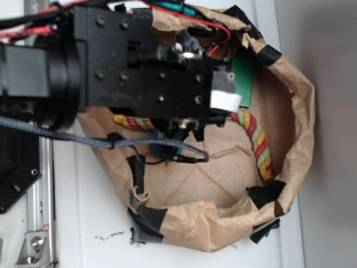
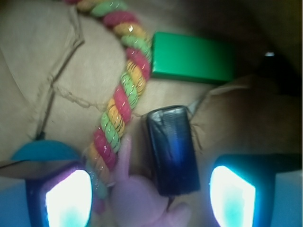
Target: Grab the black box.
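Observation:
In the wrist view the black box (image 2: 171, 149), small, glossy and wrinkled, lies on brown paper between my two fingers, nearer the right one. My gripper (image 2: 150, 201) is open, its glowing pads (image 2: 232, 197) at both lower corners, with a gap on each side of the box. A pink soft toy (image 2: 142, 198) lies against the box's left near end. A red, yellow and green twisted rope (image 2: 120, 101) runs along the box's left. In the exterior view my gripper (image 1: 187, 125) hangs low inside the paper wall and hides the box.
A flat green block (image 2: 193, 57) lies beyond the box, also seen in the exterior view (image 1: 244, 78). A crumpled brown paper wall (image 1: 295, 134) with black tape patches (image 1: 146, 219) rings the area. The rope (image 1: 257, 139) curves along the right. A metal rail (image 1: 40, 223) runs at left.

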Robot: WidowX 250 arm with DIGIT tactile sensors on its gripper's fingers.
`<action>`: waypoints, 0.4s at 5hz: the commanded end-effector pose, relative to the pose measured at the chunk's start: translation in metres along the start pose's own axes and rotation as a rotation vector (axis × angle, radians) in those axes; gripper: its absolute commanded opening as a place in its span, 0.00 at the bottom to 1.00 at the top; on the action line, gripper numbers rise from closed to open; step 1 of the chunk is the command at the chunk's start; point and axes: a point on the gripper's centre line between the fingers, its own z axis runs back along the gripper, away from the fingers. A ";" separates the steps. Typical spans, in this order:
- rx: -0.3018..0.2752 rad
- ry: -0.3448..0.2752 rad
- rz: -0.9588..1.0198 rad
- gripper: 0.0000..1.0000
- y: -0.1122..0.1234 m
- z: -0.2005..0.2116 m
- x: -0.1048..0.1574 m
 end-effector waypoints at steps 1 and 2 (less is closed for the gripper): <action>-0.080 -0.136 0.007 1.00 0.039 0.005 -0.003; -0.181 -0.152 -0.014 1.00 0.034 -0.014 0.011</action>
